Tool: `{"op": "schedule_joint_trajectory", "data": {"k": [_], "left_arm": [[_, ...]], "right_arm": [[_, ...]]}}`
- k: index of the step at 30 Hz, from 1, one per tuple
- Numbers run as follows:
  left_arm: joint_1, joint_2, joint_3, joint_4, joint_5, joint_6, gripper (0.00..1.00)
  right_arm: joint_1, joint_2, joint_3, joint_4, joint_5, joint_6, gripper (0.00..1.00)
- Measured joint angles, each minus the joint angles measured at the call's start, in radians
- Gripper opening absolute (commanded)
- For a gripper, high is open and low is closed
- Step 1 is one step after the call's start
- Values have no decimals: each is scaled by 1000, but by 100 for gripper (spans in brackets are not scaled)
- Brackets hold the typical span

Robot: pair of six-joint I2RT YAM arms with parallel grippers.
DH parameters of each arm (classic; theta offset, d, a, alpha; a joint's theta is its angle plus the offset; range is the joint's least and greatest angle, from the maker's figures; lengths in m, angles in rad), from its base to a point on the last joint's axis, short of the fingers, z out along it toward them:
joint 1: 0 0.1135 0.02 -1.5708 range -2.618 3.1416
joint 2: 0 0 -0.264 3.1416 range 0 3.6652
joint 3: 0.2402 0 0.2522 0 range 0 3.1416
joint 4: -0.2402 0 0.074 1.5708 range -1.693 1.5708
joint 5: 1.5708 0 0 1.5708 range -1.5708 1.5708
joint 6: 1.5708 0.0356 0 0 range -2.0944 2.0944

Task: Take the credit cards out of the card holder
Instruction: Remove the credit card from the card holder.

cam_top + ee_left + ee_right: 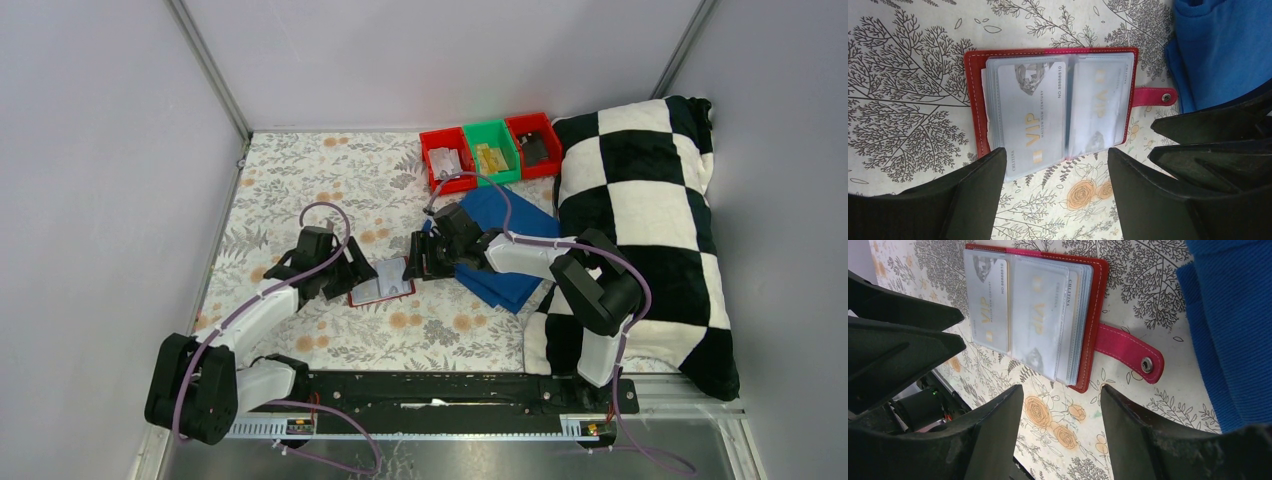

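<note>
Left gripper (pixel 1057 161) spread wide, empty, at the edge of the open card holder (pixel 973 100). Right gripper (pixel 1060 394) also spread, empty, near the strap (pixel 1125 347). Holder lies flat on the floral cloth (pixel 903 100), pale card (pixel 1033 117) in its sleeve.

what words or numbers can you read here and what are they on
"VIP" – gold, on the pale card in the open card holder.
"NO 8888..." – same card's edge; last digits "10".
"CHLITINA" – same card's lower corner.
"VIP" – reversed, faint, on the neighbouring sleeved card.
Small line beside the first "VIP": "MAISON NEW CENTURY".
</note>
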Motion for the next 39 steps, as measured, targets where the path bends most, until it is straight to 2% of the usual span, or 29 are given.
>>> {"op": "schedule_joint_trajectory", "data": {"k": [20,29,39], "left_arm": [[-14,79,4,14,-43,9,78],[-89,92,71,-10,-89,43,80],[-109,117,93,-30,-128,54,82]], "right_arm": [[0,23,0,14,-24,32,71],[0,27,0,14,-25,37,72],[0,33,3,13,-23,48,71]]}}
